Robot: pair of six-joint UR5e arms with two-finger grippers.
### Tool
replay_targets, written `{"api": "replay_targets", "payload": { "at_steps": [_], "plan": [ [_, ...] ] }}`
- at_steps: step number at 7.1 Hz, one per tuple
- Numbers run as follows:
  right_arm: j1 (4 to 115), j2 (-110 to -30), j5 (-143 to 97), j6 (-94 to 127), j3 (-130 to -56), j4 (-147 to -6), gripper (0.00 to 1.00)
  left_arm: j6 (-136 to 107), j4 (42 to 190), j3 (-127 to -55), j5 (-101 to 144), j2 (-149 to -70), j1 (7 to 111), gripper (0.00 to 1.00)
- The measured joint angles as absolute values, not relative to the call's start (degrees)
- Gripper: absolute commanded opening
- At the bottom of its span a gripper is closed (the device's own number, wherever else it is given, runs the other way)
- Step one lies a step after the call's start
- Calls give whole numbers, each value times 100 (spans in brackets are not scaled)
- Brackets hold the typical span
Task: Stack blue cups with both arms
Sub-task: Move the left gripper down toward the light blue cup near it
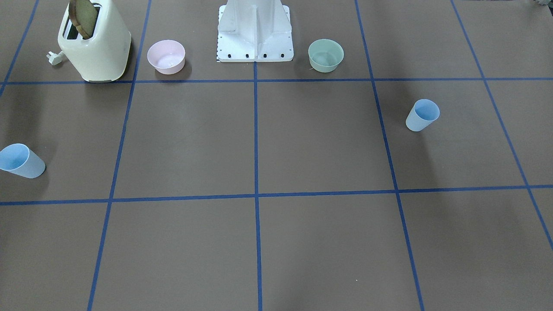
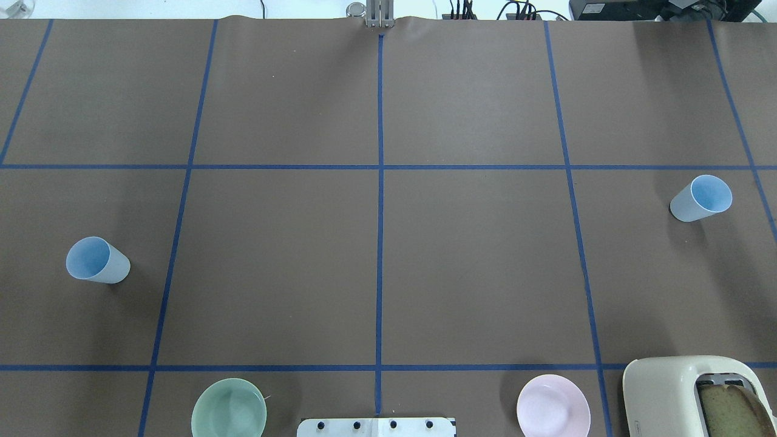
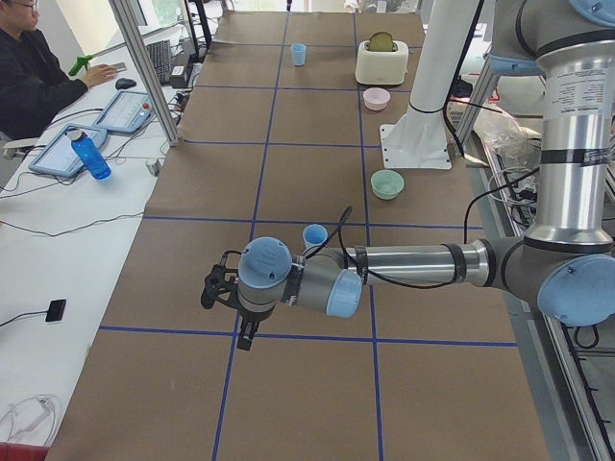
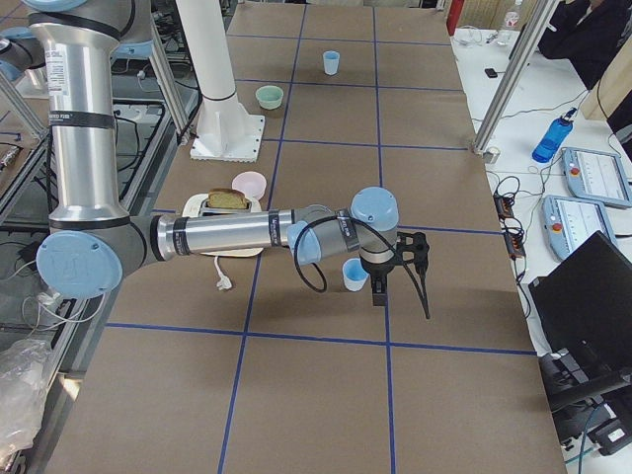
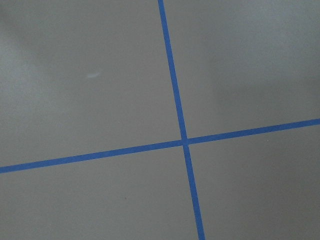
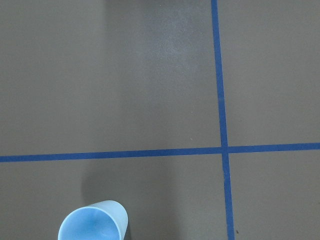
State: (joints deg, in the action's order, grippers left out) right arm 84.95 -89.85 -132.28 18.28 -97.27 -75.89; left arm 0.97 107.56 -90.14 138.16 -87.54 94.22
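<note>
Two light-blue cups stand upright and far apart on the brown table. One is on my left side (image 2: 97,260) (image 1: 422,115) (image 3: 314,235). The other is on my right side (image 2: 701,198) (image 1: 21,162) (image 4: 355,275) and shows at the bottom of the right wrist view (image 6: 95,222). My left gripper (image 3: 244,338) hangs over the table a little beyond its cup. My right gripper (image 4: 378,296) hangs just beside its cup. Both grippers show only in the side views, and both are open. The left wrist view shows only table and tape lines.
A cream toaster (image 1: 96,43) with a bread slice, a pink bowl (image 1: 166,56), the white pedestal (image 1: 255,30) and a mint-green bowl (image 1: 325,55) stand along the robot's edge. A person (image 3: 38,77) sits at a desk beyond the table.
</note>
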Motion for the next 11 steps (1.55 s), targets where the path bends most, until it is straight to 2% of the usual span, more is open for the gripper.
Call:
{"api": "replay_targets", "payload": {
  "at_steps": [3,8,11],
  "plan": [
    [8474,-9082,-13293,1867,-9776,-7523,100,-511,10738,-9317,13791,-8774,9261,97],
    [8209,-9138,-13323,1869,-9798,-7474,100,-1759,10784,-9809,13721,-8811,8313,97],
    [7825,-8957,-13357,1872,-9915,-8102,100,-3257,11755,-9956,13501,-8726,7431,97]
  ]
}}
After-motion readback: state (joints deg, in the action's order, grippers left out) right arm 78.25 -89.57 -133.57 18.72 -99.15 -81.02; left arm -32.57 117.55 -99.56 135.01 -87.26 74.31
